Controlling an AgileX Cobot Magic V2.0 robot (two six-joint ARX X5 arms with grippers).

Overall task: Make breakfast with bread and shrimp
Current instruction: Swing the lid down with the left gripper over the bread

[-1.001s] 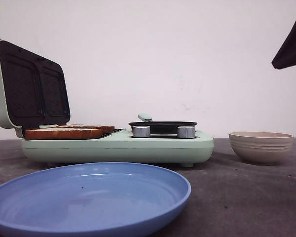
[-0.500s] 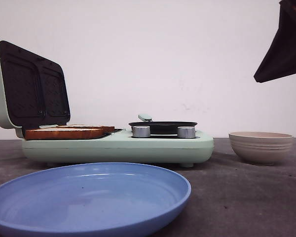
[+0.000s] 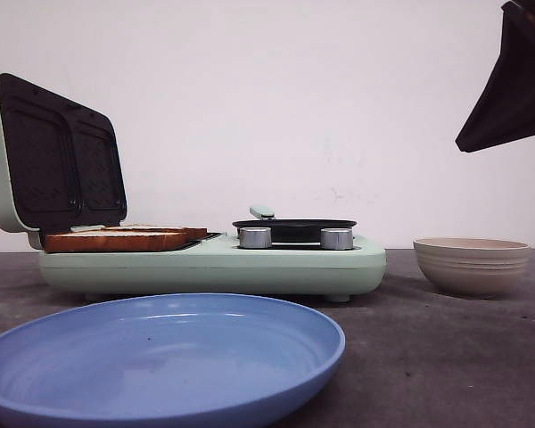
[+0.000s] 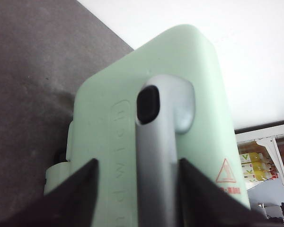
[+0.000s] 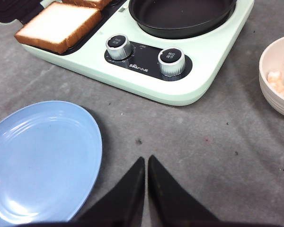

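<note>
Front view shows the right arm's black gripper (image 3: 508,85) dropped lower than a second ago, fingertips together; probably heading for the beige ribbed bowl (image 3: 472,265) of pink shrimp (image 5: 282,78).

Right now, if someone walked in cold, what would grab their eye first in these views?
Probably the mint-green breakfast maker across the middle of the table, lid up, with bread on its left plate and a black pan on its right. Next, the big blue plate in the foreground. To the right sits a beige bowl, and the right wrist view shows shrimp inside it.
</note>
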